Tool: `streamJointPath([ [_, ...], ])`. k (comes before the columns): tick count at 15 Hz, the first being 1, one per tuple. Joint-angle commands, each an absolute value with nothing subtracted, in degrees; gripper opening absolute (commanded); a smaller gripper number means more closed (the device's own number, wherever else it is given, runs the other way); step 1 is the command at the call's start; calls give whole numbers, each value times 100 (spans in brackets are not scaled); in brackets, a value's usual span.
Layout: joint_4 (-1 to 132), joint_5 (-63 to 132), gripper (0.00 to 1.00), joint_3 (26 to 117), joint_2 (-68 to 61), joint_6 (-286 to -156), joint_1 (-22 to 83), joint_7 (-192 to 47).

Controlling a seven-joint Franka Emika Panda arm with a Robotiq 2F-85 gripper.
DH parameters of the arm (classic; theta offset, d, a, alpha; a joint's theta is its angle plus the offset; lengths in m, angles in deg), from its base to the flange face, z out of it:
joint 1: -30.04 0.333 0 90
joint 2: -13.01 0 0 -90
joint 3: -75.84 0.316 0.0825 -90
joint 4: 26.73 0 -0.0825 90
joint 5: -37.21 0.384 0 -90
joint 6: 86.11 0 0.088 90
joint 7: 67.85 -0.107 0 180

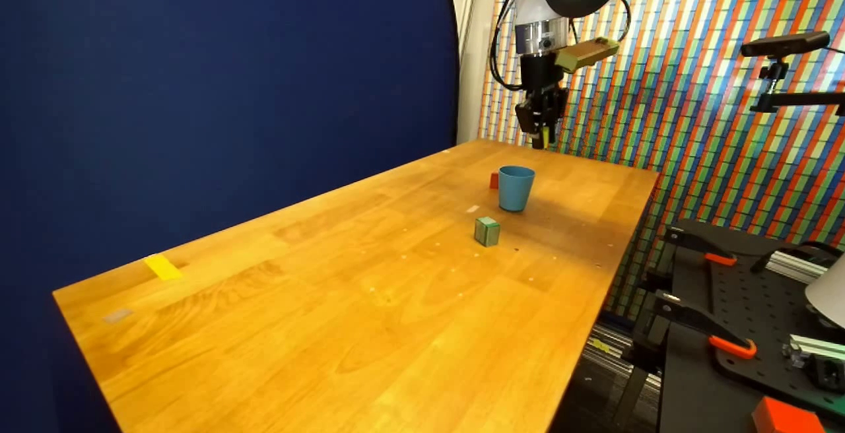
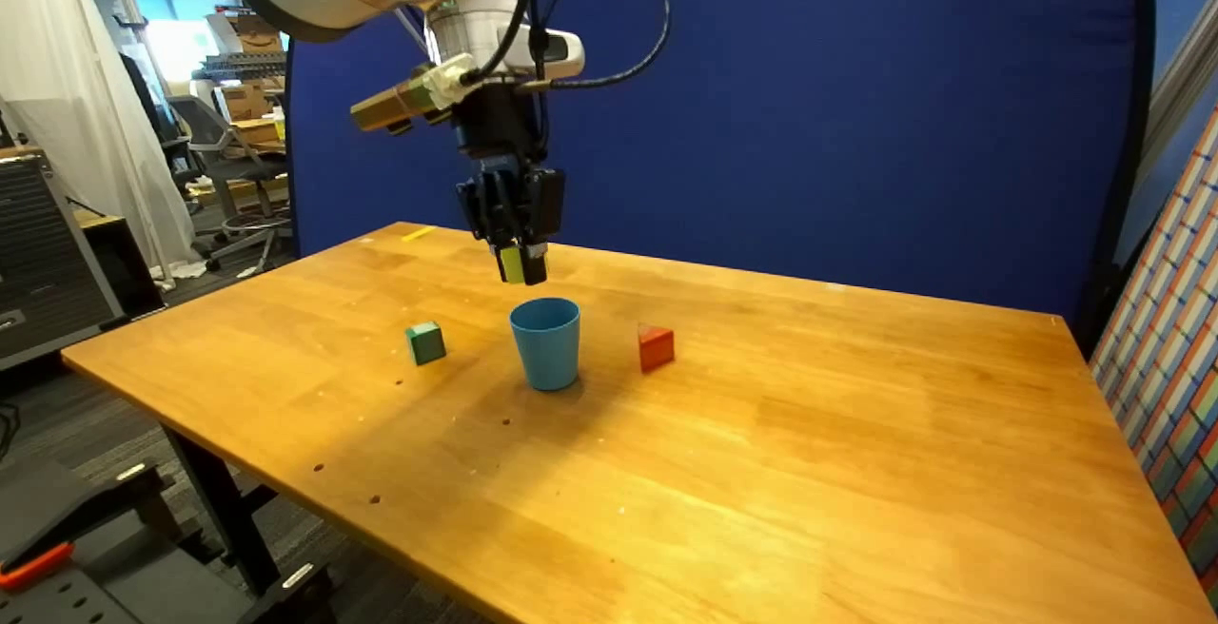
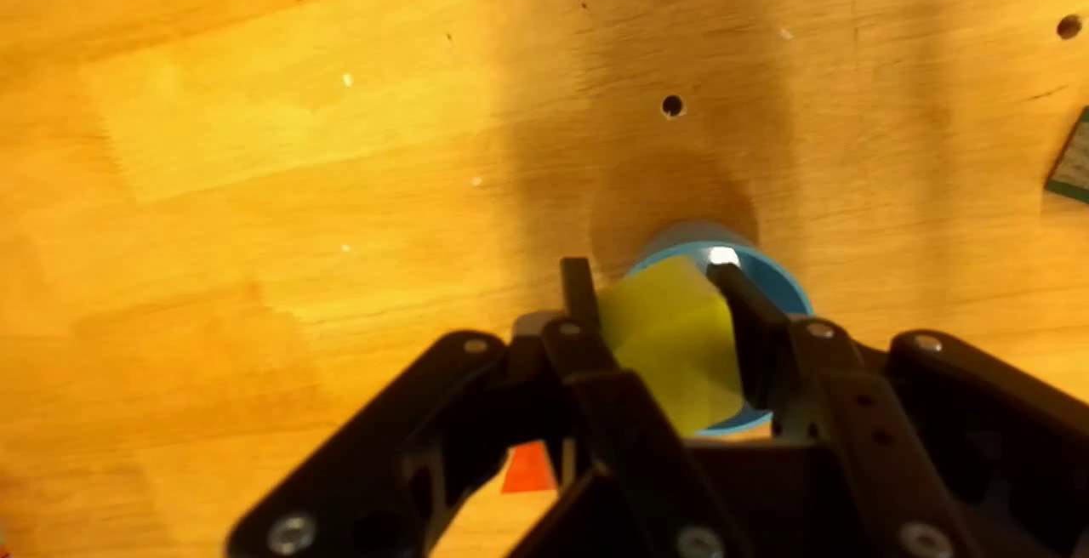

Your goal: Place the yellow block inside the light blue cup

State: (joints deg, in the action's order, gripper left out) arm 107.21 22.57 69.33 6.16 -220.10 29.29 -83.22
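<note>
End effector (image 2: 521, 268): yellow block (image 3: 681, 354) between fingers (image 3: 580, 293) (aloft).

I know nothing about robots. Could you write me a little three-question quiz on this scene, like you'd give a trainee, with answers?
1. True or false: the black two-fingered claw holds the yellow cube-shaped block.
2. Where is that block relative to the light blue, round, tapered cup? A) inside it B) higher than its rim C) underneath it
3. How many blocks rest on the brown wooden table?

Key: 1. True. 2. B. 3. Two: the green box-shaped block and the red wedge-shaped block.
</note>
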Motion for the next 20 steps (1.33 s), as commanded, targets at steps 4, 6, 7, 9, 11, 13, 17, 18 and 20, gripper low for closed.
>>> streamJointPath([
  [4, 10497, 2470, 14, 7135, 116, -22225, 2932, -8244],
  [6, 10335, 2450, 14, 7117, -51, -22310, 2920, -8218],
  [7, 10266, 2431, 14, 7112, -105, -22346, 2928, -8213],
  [9, 10112, 2424, 14, 7099, -234, -22415, 2933, -8209],
  [11, 9986, 2497, 63, 7093, -332, -22441, 2905, -8160],
  [13, 9924, 2541, 69, 7074, -383, -22425, 2866, -8081],
  [17, 10036, 2680, 75, 7053, -323, -22291, 2879, -8008],
  [18, 10036, 2788, 82, 7056, -322, -22252, 2831, -7883],
  [20, 10037, 2843, 92, 7053, -322, -22241, 2777, -7782],
])
